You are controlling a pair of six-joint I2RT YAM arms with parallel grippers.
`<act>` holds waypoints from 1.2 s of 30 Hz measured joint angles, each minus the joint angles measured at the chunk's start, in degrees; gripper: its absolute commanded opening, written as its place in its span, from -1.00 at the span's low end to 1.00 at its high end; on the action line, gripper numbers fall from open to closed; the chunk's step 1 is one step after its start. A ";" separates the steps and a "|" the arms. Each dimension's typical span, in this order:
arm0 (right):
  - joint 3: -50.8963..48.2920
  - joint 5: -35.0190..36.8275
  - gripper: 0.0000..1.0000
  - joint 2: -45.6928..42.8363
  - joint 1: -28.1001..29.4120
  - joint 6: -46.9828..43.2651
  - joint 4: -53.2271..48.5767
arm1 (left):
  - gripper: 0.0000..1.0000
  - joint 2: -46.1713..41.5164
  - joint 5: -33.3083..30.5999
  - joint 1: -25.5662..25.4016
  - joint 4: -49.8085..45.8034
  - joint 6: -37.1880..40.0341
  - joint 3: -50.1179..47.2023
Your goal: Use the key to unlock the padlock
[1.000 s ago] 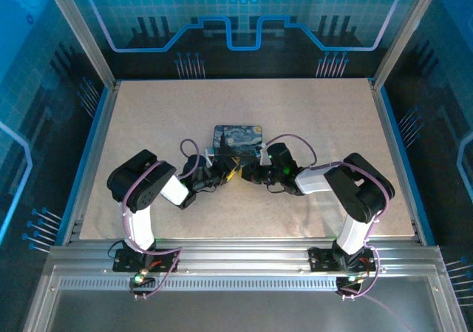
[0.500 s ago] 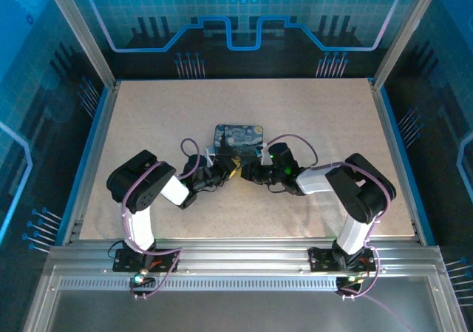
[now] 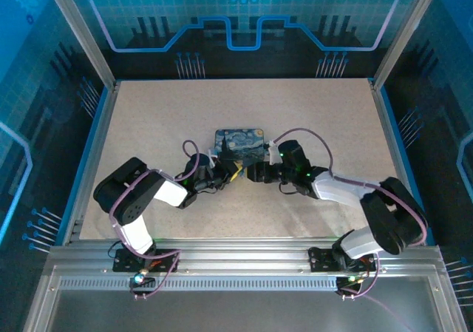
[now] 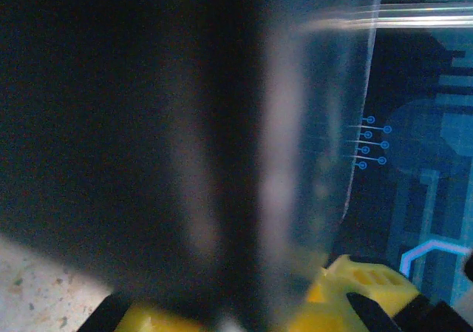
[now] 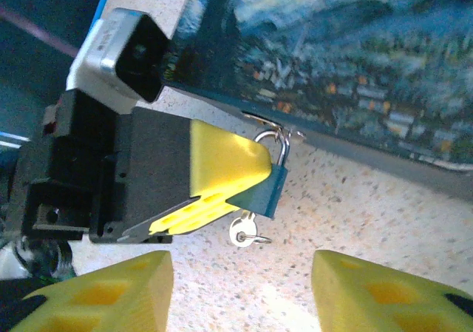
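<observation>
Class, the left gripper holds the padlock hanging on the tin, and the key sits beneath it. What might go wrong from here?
1. The right gripper is open and apart from the key, which is small and lies close by the left gripper; closing may miss it or strike that gripper.
2. The padlock hangs by its shackle from the tin; twisting the key may drag the tin or slip the padlock out of the grip.

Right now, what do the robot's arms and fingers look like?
The left arm and right arm are each built of white tube-like links joined by bulky, rounded black joints. Thin purple cables loop along both. A small green light glows on the right one. The fingers are chunky yellow plastic blocks with moulded recesses.
</observation>
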 measured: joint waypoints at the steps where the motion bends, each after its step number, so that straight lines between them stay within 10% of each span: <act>1: 0.00 1.07 0.33 -1.38 0.07 -2.21 -1.05 | -0.89 -0.57 -0.02 -0.09 -0.92 0.02 0.20; 7: 0.00 8.04 0.76 -8.98 2.54 -17.29 -5.33 | -0.93 -4.63 -1.03 -0.70 -6.67 0.85 1.64; 22: -8.92 24.13 0.78 -11.96 16.85 -62.45 2.25 | -0.99 -6.93 -1.53 -0.90 -11.15 0.13 2.03; 36: -7.61 31.80 0.20 -1.16 19.10 -70.60 12.04 | -0.99 -7.76 -1.55 -1.22 -12.41 -0.96 2.08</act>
